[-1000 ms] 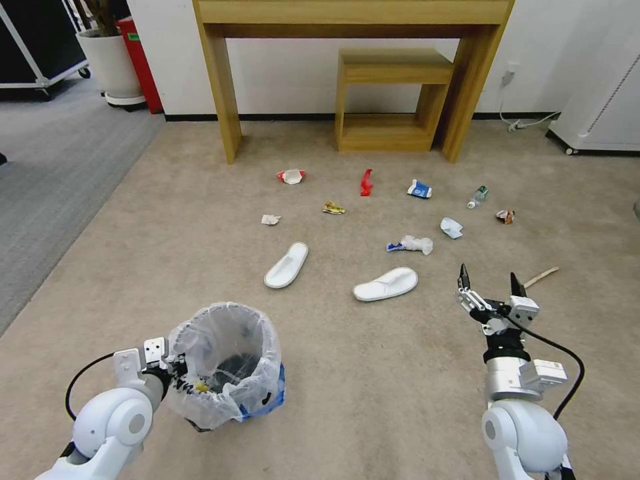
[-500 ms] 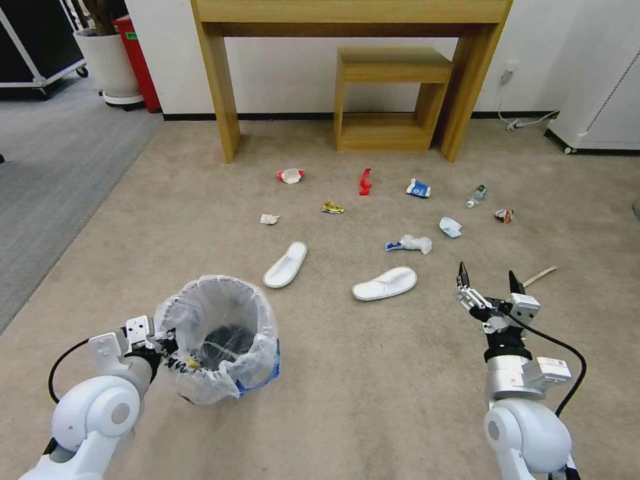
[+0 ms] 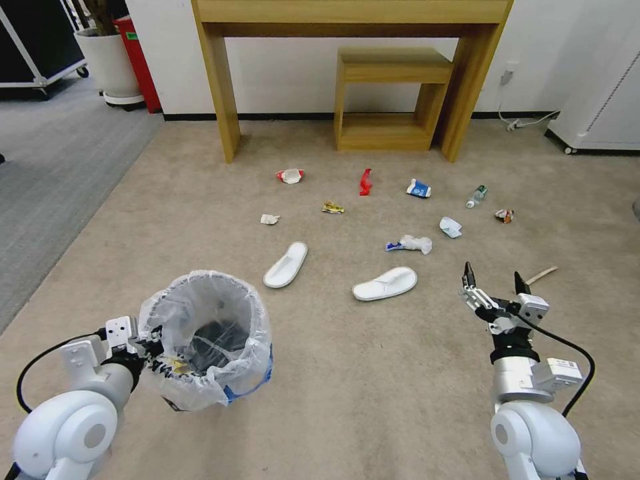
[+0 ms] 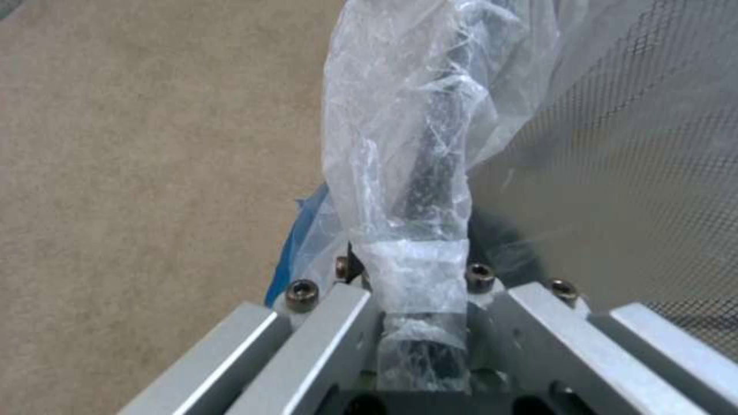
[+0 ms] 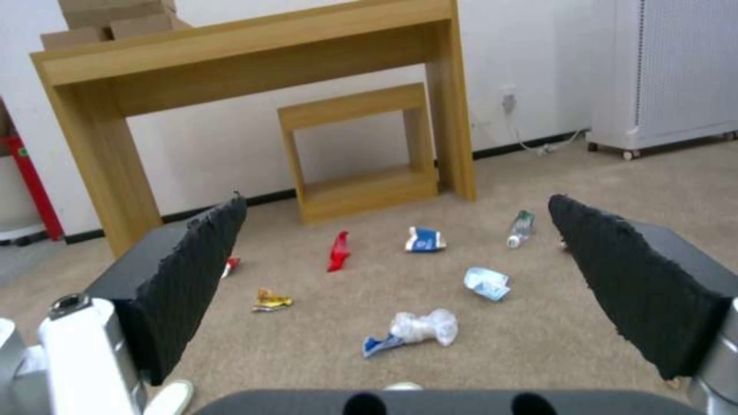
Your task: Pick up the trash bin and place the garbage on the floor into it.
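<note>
The left end effector point(image 3: 157, 350) clamps the near rim of the bin point(image 3: 207, 337) at the lower left, the right end effector point(image 3: 492, 285) hangs wide open, and beyond lie slippers point(image 3: 385, 283) and litter point(image 3: 409, 244).

Beige carpet point(image 3: 373, 373), wooden furniture at the wall.
A tall wooden console point(image 3: 220, 80) straddles a small wooden stool point(image 3: 393, 100); white planter point(image 3: 110, 63) far left, white cabinet point(image 3: 603, 93) far right.
</note>
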You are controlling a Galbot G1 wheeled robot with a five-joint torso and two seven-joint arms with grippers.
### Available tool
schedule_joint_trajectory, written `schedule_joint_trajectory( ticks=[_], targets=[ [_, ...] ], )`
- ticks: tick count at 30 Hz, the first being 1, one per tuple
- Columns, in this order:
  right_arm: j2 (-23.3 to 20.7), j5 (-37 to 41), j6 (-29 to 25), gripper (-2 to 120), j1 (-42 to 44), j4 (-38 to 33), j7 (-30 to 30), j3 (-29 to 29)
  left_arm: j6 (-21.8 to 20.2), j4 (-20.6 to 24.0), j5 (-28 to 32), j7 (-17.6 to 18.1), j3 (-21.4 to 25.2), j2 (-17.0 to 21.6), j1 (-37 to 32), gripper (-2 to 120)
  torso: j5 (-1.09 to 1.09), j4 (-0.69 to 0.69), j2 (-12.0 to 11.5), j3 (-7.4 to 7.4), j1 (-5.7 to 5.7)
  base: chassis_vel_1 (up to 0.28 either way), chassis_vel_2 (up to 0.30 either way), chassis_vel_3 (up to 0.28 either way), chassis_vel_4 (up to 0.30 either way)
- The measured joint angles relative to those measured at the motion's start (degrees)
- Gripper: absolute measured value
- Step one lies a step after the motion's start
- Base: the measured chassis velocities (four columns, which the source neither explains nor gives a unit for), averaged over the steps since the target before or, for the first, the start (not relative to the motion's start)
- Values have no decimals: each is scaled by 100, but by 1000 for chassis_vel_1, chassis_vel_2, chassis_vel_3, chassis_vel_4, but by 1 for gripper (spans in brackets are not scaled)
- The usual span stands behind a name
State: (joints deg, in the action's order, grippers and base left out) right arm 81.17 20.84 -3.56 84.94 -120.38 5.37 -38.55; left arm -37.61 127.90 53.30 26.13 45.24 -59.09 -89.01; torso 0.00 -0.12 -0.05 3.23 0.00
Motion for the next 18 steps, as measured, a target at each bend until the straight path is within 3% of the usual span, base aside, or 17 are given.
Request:
schedule_joint_trajectory(
  ticks=[5, 18],
  targets=[
    [61, -11, 0, 100, 52, -37, 3, -26, -16, -213, 225, 20, 187, 221, -44, 1, 0, 0, 0, 0, 0, 0, 0, 0, 0],
    [115, -123, -21, 100, 132, -147, 22, -140, -42, -288, 243, 0, 141, 222, -102, 1, 0, 0, 0, 0, 0, 0, 0, 0, 0]
  ],
)
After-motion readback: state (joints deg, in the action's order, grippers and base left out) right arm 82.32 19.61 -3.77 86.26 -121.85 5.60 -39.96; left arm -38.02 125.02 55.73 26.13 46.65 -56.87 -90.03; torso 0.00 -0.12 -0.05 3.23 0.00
